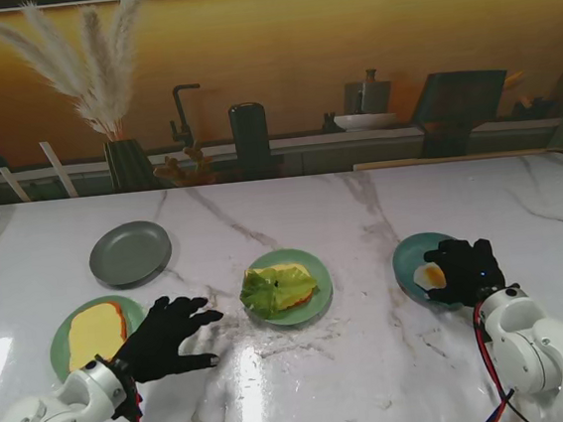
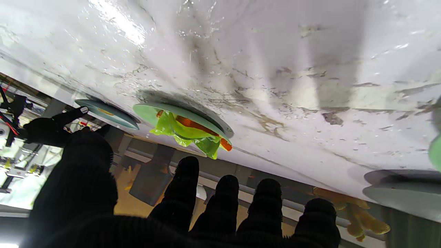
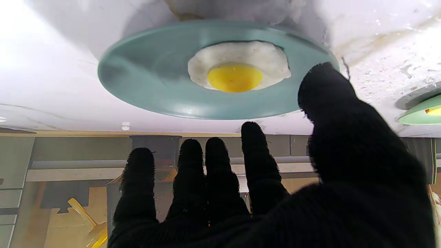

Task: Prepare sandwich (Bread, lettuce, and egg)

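A slice of bread [image 1: 96, 334] lies on a green plate [image 1: 63, 344] at the near left. On the middle green plate [image 1: 314, 290] a lettuce leaf [image 1: 266, 292] covers another bread slice [image 1: 294, 285]; the left wrist view shows the lettuce [image 2: 182, 132] too. A fried egg [image 1: 429, 277] [image 3: 237, 67] rests on a teal plate [image 1: 410, 253] [image 3: 144, 82] at the right. My left hand [image 1: 164, 337], black-gloved, hovers open between the bread plate and the middle plate. My right hand [image 1: 467, 271] is open, fingers spread over the near side of the egg plate, holding nothing.
An empty grey plate [image 1: 131, 252] sits farther from me on the left. Behind the marble table a counter carries a vase of pampas grass [image 1: 122, 161], a black cylinder [image 1: 251, 139] and a tap [image 1: 185, 116].
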Available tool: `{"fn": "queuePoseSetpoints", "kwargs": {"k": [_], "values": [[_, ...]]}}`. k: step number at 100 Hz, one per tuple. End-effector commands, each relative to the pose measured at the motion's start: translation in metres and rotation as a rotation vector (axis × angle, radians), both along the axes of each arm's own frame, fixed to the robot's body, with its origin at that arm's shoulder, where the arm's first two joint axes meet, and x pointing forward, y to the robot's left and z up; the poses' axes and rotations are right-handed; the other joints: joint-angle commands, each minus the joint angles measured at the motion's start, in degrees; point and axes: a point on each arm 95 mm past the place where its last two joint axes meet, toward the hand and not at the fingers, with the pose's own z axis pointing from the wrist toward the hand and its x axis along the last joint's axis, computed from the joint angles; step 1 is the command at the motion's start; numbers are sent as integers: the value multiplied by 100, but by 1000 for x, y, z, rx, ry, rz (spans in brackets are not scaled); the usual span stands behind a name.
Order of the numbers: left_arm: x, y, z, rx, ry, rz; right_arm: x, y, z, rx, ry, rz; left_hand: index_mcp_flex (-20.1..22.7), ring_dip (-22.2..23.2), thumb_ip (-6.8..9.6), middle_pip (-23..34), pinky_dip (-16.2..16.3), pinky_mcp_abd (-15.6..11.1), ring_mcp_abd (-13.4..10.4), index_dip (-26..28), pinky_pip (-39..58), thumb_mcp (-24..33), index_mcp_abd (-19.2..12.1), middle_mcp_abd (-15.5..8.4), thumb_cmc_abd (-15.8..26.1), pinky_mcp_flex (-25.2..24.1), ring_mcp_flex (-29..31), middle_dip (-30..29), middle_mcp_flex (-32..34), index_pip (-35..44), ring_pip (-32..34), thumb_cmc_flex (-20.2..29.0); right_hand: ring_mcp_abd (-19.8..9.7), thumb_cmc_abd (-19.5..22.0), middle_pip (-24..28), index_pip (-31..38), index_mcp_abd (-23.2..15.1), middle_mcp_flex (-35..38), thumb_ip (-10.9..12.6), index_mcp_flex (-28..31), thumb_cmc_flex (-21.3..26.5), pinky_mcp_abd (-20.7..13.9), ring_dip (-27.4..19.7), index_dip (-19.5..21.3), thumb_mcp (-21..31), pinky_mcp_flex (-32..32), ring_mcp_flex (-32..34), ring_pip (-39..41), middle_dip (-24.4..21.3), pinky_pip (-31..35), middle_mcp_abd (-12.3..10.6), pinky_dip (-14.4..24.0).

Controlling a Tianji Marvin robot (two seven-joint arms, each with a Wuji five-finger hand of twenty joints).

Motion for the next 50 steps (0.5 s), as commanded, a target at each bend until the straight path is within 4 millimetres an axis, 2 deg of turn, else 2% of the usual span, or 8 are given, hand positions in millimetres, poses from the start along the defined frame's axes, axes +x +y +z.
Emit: {"fn": "queuePoseSetpoints", "kwargs": {"k": [1,20,50], "values": [[0,-4,3,-16,-14,-6,-4,3,-7,2,10,8,-255,-50,-109,-108,-72,-22,-116,-65,-147,-27,-71,-2,39,6,-246,-88,-134,-48,-143,-27,-89,-173,86,36,105,-163,28,121,80,-74,107,81,108,-126,8,56,86,95,-80,63],[4,-3,5,-4,-40,-4,0,1,-17,-2,24,7,-283,-28,-107,-125,-137,9,-108,-33,-171,-25,-145,31,58,12,-273,-49,-147,-3,-186,-15,-114,-226,113,24,96,-206,30,79,71,-100,130,83,148,-139,-23,84,122,125,-101,86],[7,-5,5,3,-36,-4,12,0,-21,-8,26,3,-300,54,-101,-118,-180,52,-104,44,-160,-24,-211,31,92,16,-271,29,-147,88,-190,9,-142,-285,272,93,102,-119,29,145,140,-144,247,116,236,-70,72,298,213,323,-162,224]]}}
